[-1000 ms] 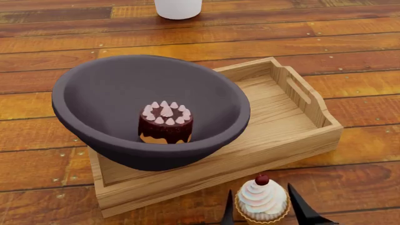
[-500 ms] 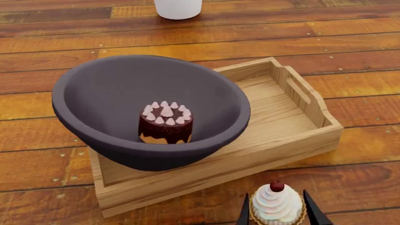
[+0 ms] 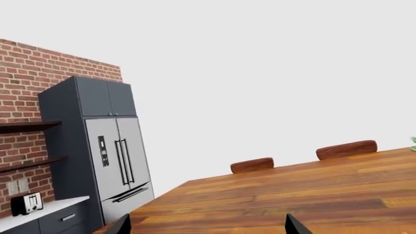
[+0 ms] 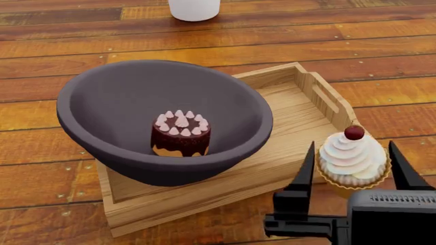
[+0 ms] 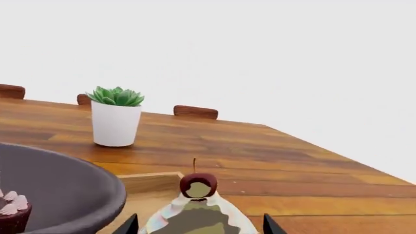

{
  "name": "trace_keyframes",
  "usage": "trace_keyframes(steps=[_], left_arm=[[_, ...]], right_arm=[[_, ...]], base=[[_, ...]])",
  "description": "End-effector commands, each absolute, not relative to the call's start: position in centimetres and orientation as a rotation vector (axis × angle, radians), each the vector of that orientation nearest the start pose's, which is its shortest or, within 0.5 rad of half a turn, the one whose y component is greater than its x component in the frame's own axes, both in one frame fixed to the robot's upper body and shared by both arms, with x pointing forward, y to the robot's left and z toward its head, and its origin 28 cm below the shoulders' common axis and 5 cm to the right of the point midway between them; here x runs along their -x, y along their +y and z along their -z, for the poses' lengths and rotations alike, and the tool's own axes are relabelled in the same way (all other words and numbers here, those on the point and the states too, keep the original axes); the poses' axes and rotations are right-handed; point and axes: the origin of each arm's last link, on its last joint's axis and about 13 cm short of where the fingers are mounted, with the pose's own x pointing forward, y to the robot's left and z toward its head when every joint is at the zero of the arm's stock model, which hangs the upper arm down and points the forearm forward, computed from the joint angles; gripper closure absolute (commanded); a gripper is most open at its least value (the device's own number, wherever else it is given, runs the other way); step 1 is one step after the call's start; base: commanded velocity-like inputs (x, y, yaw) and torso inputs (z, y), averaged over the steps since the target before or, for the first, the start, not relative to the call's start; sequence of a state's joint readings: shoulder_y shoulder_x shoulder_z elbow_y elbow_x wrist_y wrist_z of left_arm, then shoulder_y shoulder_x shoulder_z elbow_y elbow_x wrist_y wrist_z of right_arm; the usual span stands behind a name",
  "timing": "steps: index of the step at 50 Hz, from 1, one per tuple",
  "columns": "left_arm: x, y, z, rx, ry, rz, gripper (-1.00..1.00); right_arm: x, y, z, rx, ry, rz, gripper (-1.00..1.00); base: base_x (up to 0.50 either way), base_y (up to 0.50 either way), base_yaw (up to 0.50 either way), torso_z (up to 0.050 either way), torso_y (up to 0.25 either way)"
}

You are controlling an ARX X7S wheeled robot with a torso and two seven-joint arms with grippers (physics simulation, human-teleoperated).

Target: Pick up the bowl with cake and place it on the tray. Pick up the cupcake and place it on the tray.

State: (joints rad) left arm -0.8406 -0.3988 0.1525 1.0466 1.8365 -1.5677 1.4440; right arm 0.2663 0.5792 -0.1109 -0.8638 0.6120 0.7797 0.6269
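Note:
The dark purplish-grey bowl (image 4: 116, 102) sits in the left part of the light-wood tray (image 4: 310, 130) and holds the chocolate cake (image 4: 179, 133). My right gripper (image 4: 354, 171) is shut on the cupcake (image 4: 353, 159) and holds it in the air at the tray's near right corner. In the right wrist view the cupcake (image 5: 197, 214) sits between the fingertips of the right gripper (image 5: 199, 228), with the bowl (image 5: 58, 187), the cake (image 5: 8, 214) and the tray rim (image 5: 153, 180) beyond. My left gripper (image 3: 206, 228) is open and empty, out of the head view.
A white pot (image 4: 195, 9) stands at the far edge of the wooden table; it holds a green succulent (image 5: 116, 96). Brown chair backs (image 3: 343, 148) line the far side. A dark fridge (image 3: 104, 146) and a brick wall stand beyond the table.
My right gripper has lifted the cupcake off the table and carried it up and to the right, to the tray's near right corner. Bowl, cake and tray have not moved.

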Motion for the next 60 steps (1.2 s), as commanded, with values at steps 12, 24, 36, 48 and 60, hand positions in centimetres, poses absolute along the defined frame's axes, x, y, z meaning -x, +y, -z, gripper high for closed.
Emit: trace_keyframes(steps=[12,24,36,48,60], left_arm=[[-12.6,28.3,-26.5,-0.359,-0.354,-0.437,-1.0],[-12.4,28.4,-26.5,-0.356,-0.357,-0.434,-1.0],[-12.5,28.2,-26.6,-0.362,-0.361,-0.434,-1.0],[-12.6,28.3,-26.5,-0.358,-0.358,-0.435,-1.0],[-12.2,28.4,-26.5,-0.356,-0.364,-0.443,-1.0]], right_arm=[[-22.6,-9.9,-24.5,0.221,-0.295,0.06,1.0],[-26.0,-10.3,-25.0,0.251,-0.213,0.093,1.0],[-28.1,-11.2,-27.4,0.043,-0.113,0.061,1.0],[-30.4,-12.5,-27.0,-0.003,-0.09,-0.16,1.0],[-33.3,-15.9,-28.6,0.083,0.01,-0.015,1.0]], base=[[0.0,0.0,0.0,0.0,0.0],[0.0,0.0,0.0,0.0,0.0],[0.0,0.0,0.0,0.0,0.0],[0.0,0.0,0.0,0.0,0.0],[0.0,0.0,0.0,0.0,0.0]])
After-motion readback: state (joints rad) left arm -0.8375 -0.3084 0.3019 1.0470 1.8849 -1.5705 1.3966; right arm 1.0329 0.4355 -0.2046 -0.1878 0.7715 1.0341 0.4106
